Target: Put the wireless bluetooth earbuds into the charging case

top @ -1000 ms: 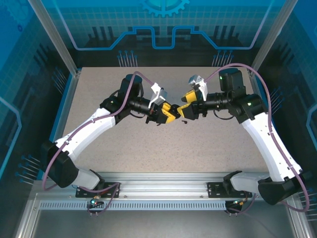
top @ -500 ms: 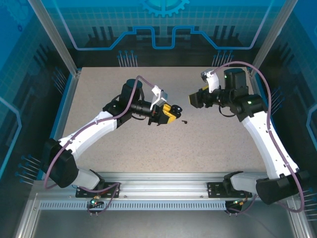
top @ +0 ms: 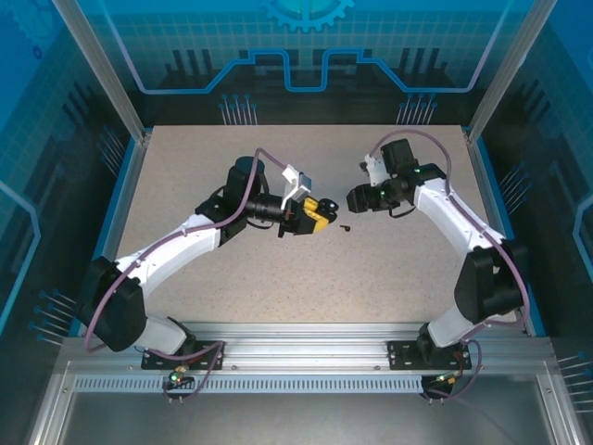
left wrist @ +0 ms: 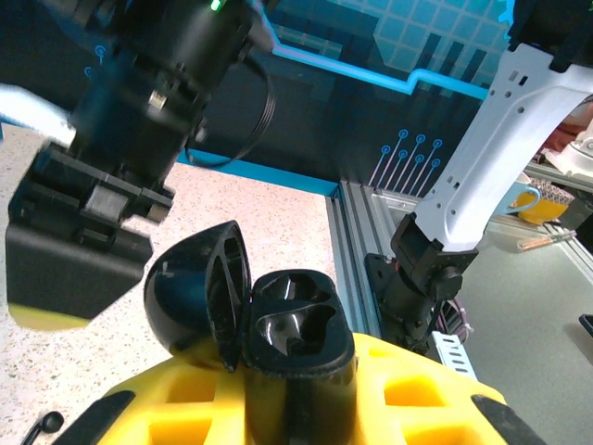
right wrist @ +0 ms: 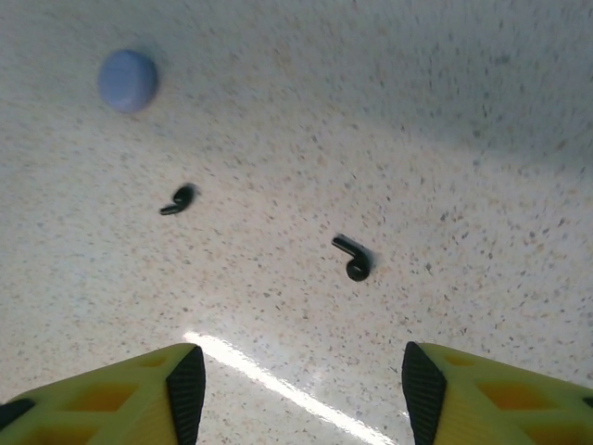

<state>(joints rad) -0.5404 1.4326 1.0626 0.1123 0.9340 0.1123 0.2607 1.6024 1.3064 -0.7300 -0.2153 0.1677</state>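
Earbuds (right wrist: 179,199): two, black, comma-shaped, lying apart
Case (left wrist: 287,324): one, black, lid open (glossy inside)
Left claw (top: 318,210): clamps case
Right claw (right wrist: 296,394): wide

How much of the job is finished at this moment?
Done: the charging case stands open, clamped in the left gripper, sockets looking empty. In hand: the open right gripper hovers over the two earbuds, both lying on the table. Left: picking up each earbud and seating it in the case.
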